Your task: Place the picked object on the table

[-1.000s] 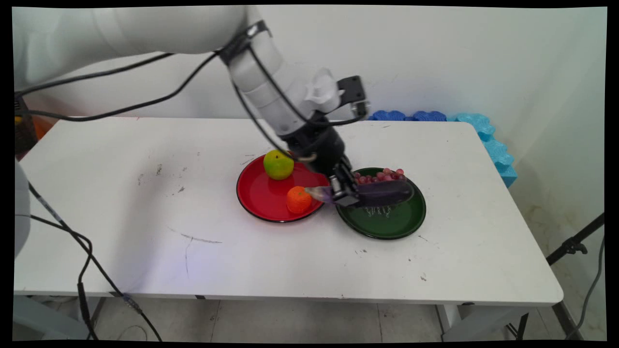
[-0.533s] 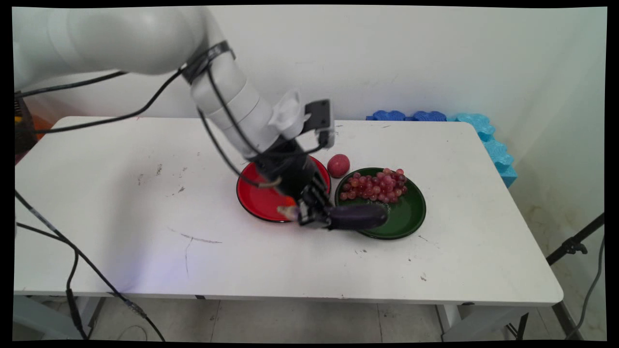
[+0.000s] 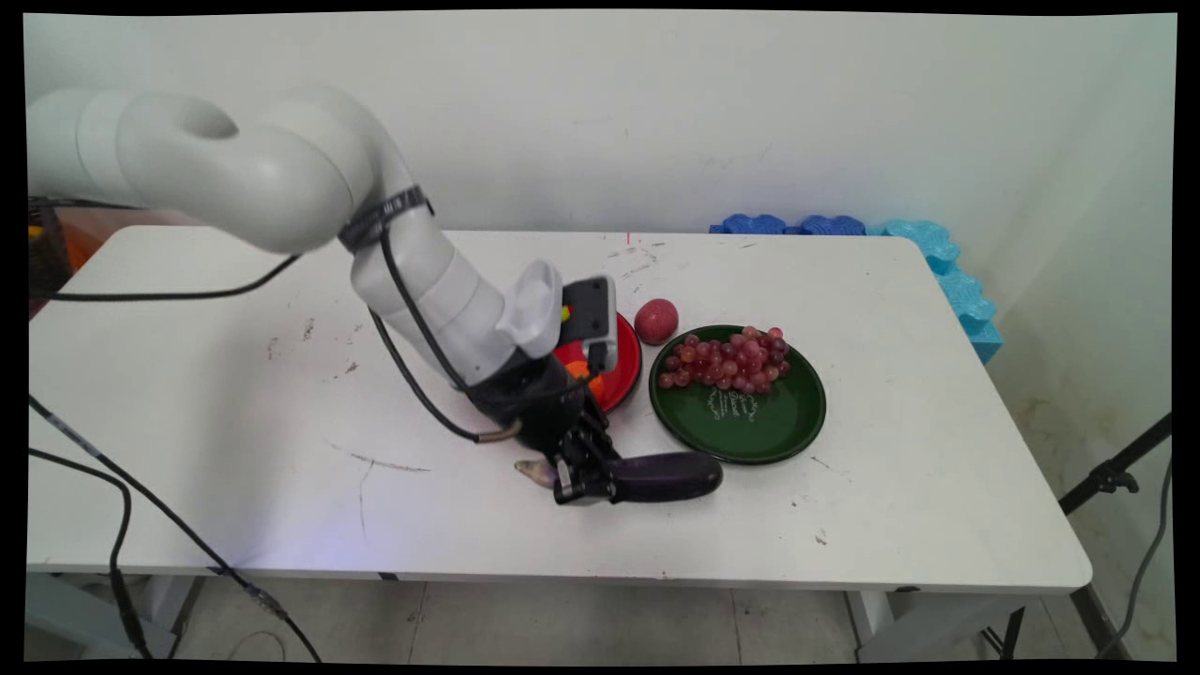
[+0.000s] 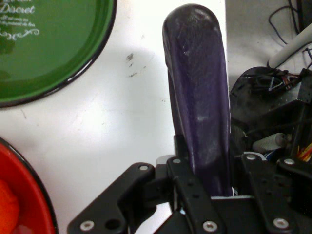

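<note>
White table point(image 3: 234, 394), scuffed. Low over its near side, my gripper point(image 3: 579, 480) was clamped on the eggplant point(image 3: 666, 476), held level, just before the green plate point(image 3: 750, 436); red plate point(image 3: 626, 370) behind.

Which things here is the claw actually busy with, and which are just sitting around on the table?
In hand:
claw, shut on the eggplant
eggplant, low over the table's near side, in front of both plates

Lying about:
green plate holding grapes
red plate, partly hidden by the arm, with an orange fruit
small red fruit behind the plates
</note>
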`<control>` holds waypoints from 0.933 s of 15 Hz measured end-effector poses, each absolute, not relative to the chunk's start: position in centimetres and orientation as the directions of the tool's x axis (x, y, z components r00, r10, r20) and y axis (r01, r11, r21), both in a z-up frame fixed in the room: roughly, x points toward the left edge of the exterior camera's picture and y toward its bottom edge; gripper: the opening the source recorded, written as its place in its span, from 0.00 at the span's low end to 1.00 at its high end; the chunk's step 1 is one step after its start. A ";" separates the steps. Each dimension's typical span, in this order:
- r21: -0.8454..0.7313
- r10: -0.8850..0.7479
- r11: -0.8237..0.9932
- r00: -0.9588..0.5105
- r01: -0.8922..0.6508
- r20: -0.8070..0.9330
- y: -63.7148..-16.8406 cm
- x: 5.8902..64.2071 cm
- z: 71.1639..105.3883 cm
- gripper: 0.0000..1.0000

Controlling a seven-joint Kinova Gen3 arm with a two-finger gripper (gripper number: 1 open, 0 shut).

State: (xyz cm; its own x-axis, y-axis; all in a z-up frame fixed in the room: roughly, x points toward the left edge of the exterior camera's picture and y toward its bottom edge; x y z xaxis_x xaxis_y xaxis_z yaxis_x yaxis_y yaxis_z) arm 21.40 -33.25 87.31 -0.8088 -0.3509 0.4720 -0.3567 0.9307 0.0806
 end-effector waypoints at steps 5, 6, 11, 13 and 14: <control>0.088 -0.382 0.917 -0.795 -0.388 0.471 -32.8 21.2 84.5 0.00; 0.089 -0.385 0.916 -0.794 -0.392 0.471 -32.7 21.2 84.1 0.00; 0.092 -0.397 0.910 -0.786 -0.404 0.474 -32.5 21.1 82.4 0.00; 0.094 -0.400 0.909 -0.784 -0.407 0.475 -32.4 21.1 81.9 0.00; 0.095 -0.401 0.908 -0.783 -0.408 0.476 -32.3 21.2 81.7 0.00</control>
State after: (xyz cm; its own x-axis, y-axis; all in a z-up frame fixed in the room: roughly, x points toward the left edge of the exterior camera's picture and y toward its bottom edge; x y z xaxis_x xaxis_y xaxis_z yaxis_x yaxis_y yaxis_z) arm 21.16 -32.33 81.66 -0.7827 -0.4012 0.4758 -0.4078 0.9081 0.0949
